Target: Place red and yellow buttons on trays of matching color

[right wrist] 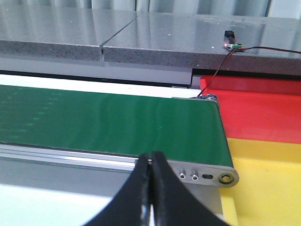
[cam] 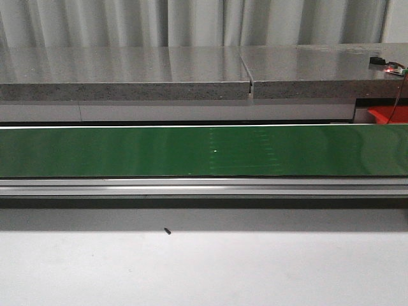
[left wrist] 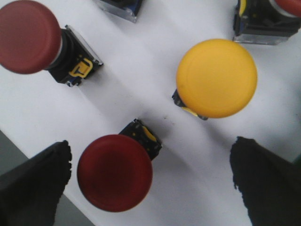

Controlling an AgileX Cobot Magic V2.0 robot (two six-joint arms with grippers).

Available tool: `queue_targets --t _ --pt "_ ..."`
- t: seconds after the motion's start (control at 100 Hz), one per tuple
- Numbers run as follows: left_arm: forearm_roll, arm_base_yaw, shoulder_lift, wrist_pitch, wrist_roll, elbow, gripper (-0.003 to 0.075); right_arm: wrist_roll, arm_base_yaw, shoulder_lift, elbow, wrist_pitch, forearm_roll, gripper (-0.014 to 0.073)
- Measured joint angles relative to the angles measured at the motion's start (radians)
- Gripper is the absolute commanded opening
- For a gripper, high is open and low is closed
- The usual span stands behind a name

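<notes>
In the left wrist view several buttons lie on a white surface (left wrist: 141,66). A red button (left wrist: 114,172) lies between my open left gripper's (left wrist: 150,181) fingers (left wrist: 35,186), nearer one finger, not touched. A yellow button (left wrist: 217,77) lies beyond it, and another red button (left wrist: 27,36) is off to one side. Parts of two more buttons show at the frame edge (left wrist: 263,21). My right gripper (right wrist: 151,162) is shut and empty, hanging before the end of the green conveyor belt (right wrist: 108,125). A red tray (right wrist: 256,110) and a yellow tray (right wrist: 263,188) lie beside the belt's end.
The front view shows the green belt (cam: 191,150) running across, a grey stone counter (cam: 159,70) behind it and white table (cam: 204,268) in front. A small circuit board with wires (cam: 394,69) sits at the counter's far right. No arms show there.
</notes>
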Motion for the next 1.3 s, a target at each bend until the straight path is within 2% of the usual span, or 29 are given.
queue_targets --t 0.36,0.65,1.02,1.3 --pt "0.003 0.012 0.049 0.002 0.0 -0.023 0.0643 0.0 0.0 0.0 0.0 0.0 0.0 -0.0109" --pt "0.003 0.012 0.049 0.005 0.0 -0.023 0.0447 0.0 0.0 0.0 0.0 0.0 0.0 -0.0109" --pt "0.005 0.012 0.049 0.022 -0.005 -0.023 0.0354 0.0 0.0 0.0 0.0 0.0 0.0 -0.0109" --pt "0.005 0.012 0.049 0.025 -0.019 -0.023 0.0201 0.0 0.0 0.0 0.0 0.0 0.0 -0.0109"
